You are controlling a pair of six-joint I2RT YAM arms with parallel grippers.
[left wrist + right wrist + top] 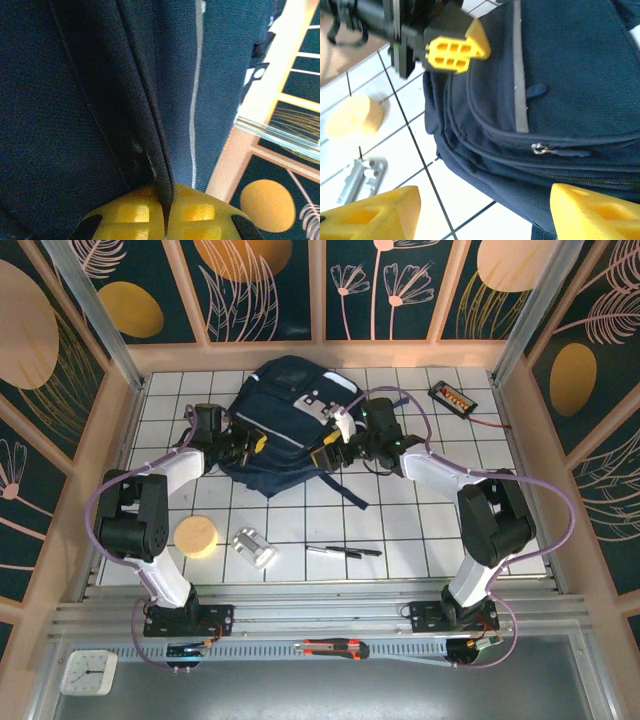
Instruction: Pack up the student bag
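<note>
The student bag (pixel 290 420), a large dark navy backpack with a pale stripe, lies at the back middle of the tiled table. My left gripper (pixel 256 444) is at the bag's left edge. In the left wrist view its yellow fingers (pixel 130 215) are shut on a fold of the bag's dark fabric (pixel 165 185). My right gripper (pixel 332 452) hovers at the bag's right front side. It stands open (pixel 480 215) over the bag's lower edge, with nothing between its fingers. A metal zipper pull (pixel 538 148) sits on a closed zip just above the jaws. The left gripper (pixel 457 50) also shows in the right wrist view, against the bag (pixel 570 75).
A round yellow sponge (pixel 196 536), a small metal block (pixel 254 548) and two pens (pixel 345 552) lie on the front tiles. A black device with a cable (pixel 451 397) rests at the back right. A utility knife (pixel 335 648) lies on the near rail. Wooden walls enclose the table.
</note>
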